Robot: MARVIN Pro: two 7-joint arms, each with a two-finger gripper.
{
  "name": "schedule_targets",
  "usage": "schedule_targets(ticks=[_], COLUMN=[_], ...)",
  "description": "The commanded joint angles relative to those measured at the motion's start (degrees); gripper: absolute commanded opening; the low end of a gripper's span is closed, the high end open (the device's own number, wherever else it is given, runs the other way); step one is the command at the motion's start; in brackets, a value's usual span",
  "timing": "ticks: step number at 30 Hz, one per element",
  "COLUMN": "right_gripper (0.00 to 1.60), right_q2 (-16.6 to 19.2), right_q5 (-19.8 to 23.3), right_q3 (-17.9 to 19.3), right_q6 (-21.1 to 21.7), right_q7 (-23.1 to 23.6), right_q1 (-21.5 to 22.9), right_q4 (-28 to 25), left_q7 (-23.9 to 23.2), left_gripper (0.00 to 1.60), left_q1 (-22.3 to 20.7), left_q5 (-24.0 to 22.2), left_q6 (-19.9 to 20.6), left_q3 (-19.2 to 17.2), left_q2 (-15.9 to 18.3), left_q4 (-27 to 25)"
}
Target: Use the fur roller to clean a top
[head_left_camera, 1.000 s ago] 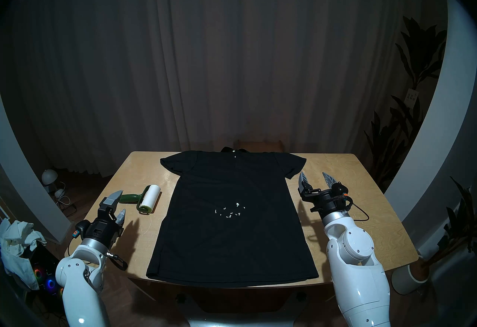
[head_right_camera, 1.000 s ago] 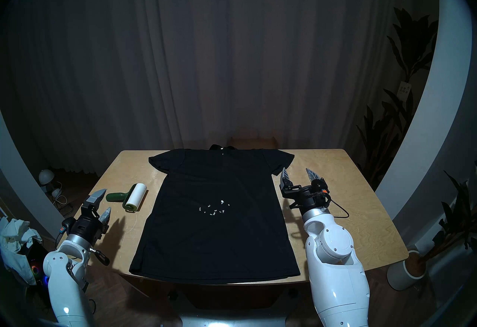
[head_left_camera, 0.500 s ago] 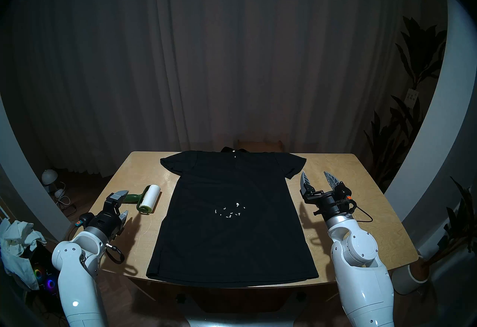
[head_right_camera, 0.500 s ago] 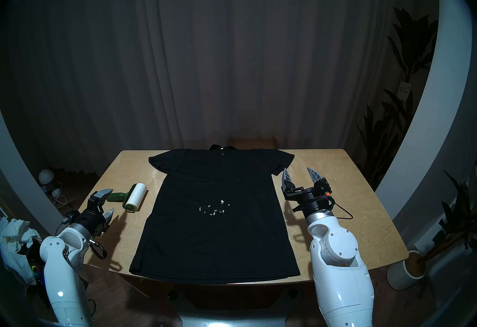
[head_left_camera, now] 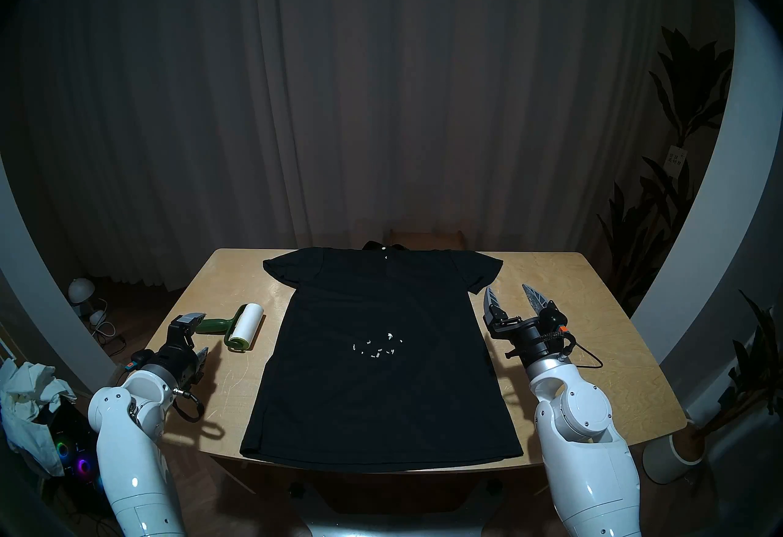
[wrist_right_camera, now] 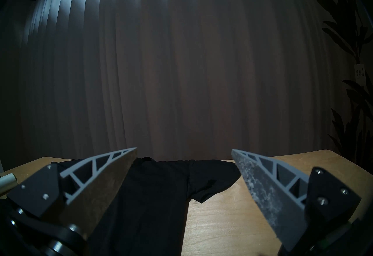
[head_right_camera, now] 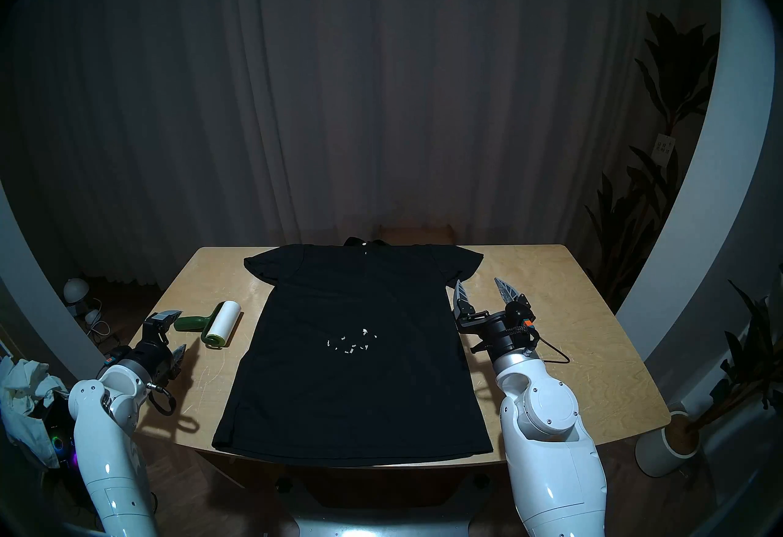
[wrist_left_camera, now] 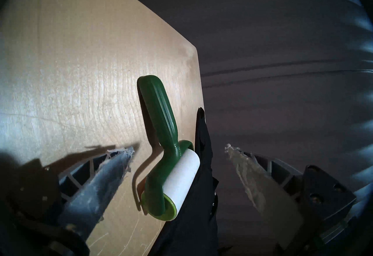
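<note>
The fur roller lies on the table left of the top, white roll toward the shirt and dark green handle pointing left. The top is a black T-shirt spread flat, with several white lint bits near its middle. My left gripper hovers open just short of the handle's end, holding nothing; in the left wrist view the fur roller sits ahead between the spread fingers. My right gripper stands open beside the shirt's right sleeve, empty.
The wooden table has bare wood on both sides of the shirt. A white cloth pile sits off the table at far left. A potted plant stands on the floor at right, a chair behind the table.
My left wrist has dropped lower and tilted flatter, its open fingers edging toward the roller handle. The right gripper swayed right, then back left toward the sleeve. Roller and shirt have not moved.
</note>
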Motion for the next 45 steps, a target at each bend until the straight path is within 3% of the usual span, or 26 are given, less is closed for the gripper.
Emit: schedule_targets(ticks=[1,19,27,45], right_gripper=[1.60,1.60,1.60,1.60], right_q2=[-0.5,-0.3,-0.2,-0.7], right_q5=[-0.4,-1.4,-1.6,-3.0], right_q3=[0.2,-0.1,-0.1,0.0], right_q6=[-1.1,-0.9,-1.3,-2.0], right_q7=[-0.8,-1.9,-1.9,-2.2], right_q1=[0.6,0.8,1.1,1.6], right_q4=[-1.1,-1.4,-1.1,-0.8], left_q7=[-0.4,1.0,5.6,8.6], left_gripper=[1.60,1.60,1.60,1.60], left_q1=[-4.0,-3.9,-6.1,-9.4], left_q5=[-1.4,-1.6,-7.0,-8.3], left_q6=[-0.6,-1.5,-1.4,-2.0], left_q3=[0.5,1.1,-1.5,-0.6], left_q2=[0.4,1.2,0.3,1.2], left_q4=[0.4,0.8,2.7,5.3])
